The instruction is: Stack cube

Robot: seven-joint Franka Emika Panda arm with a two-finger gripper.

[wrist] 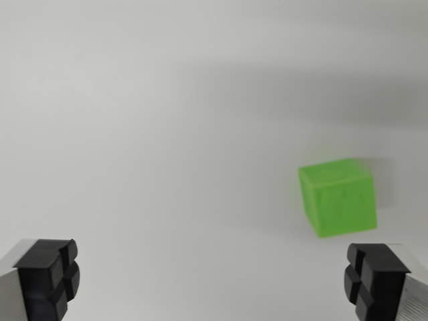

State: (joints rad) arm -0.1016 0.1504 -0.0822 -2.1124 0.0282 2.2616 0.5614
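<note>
A bright green cube (338, 198) rests on the white surface toward the wrist view's right, slightly blurred. My gripper (210, 281) is open, with nothing between its fingers. One black finger pad (48, 277) shows at the bottom left corner and the other (371, 279) at the bottom right. The cube lies just above the right finger pad in the picture, off to the side of the gap between the fingers. Only this one cube is in view.
The white tabletop (167, 134) fills the view. A soft grey shadow band (301, 93) crosses the upper right part of it.
</note>
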